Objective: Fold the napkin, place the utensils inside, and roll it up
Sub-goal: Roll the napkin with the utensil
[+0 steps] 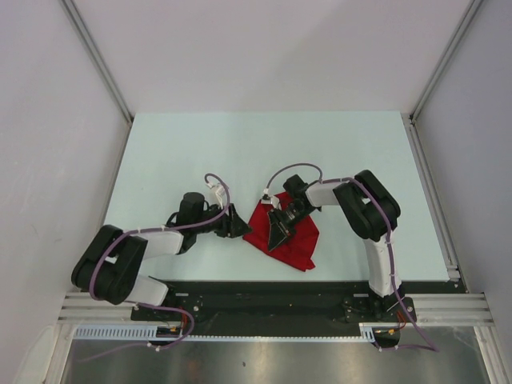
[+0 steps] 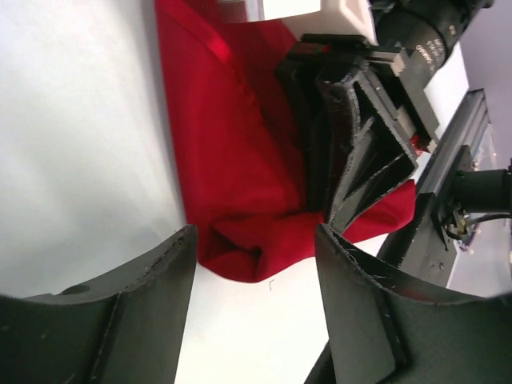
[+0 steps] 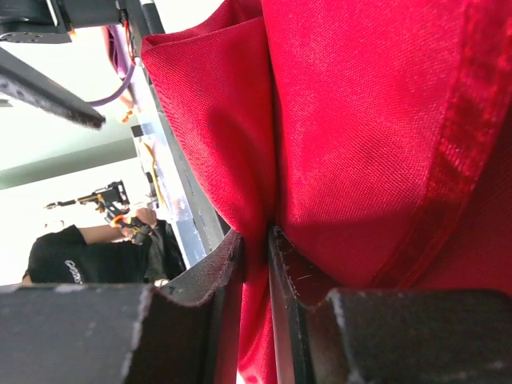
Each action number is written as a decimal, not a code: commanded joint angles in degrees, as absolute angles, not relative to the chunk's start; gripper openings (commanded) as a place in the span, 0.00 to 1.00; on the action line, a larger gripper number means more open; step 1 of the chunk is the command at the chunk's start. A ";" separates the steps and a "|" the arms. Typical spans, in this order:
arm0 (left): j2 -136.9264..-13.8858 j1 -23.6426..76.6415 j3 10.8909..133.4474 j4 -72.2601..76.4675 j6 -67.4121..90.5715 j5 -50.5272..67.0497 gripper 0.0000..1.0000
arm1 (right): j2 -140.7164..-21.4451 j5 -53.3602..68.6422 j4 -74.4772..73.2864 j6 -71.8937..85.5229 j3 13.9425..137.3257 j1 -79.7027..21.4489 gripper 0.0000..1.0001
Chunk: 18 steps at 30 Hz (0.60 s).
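Observation:
The red napkin (image 1: pixel 293 240) lies bunched on the table near the front middle. My right gripper (image 1: pixel 278 228) is shut on a pinched fold of the napkin (image 3: pixel 360 120), which fills the right wrist view. My left gripper (image 1: pixel 238 222) is open and empty, just left of the napkin's edge; in the left wrist view the napkin (image 2: pixel 240 176) lies ahead between its fingers (image 2: pixel 136 320), with the right gripper's fingers (image 2: pixel 360 152) on the cloth. The orange utensils are out of view.
The pale green table (image 1: pixel 200 152) stretches behind the arms. White walls stand on the sides and back. A black and metal rail (image 1: pixel 272 300) runs along the near edge.

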<state>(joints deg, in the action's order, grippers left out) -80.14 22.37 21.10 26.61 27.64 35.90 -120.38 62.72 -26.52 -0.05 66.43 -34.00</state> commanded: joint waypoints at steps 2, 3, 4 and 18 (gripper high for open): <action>-82.35 23.20 20.74 33.22 29.53 38.14 0.63 | -122.34 62.67 -27.42 -1.76 67.94 -33.66 0.22; -82.88 23.29 20.74 33.74 29.97 38.32 0.62 | -122.43 62.67 -27.33 -1.76 67.94 -33.66 0.22; -83.84 23.38 20.92 34.36 30.23 39.19 0.57 | -122.52 62.67 -27.33 -1.76 67.85 -33.66 0.22; -87.54 24.79 20.83 35.08 31.47 40.26 0.21 | -123.40 62.58 -26.63 -1.49 67.94 -32.26 0.22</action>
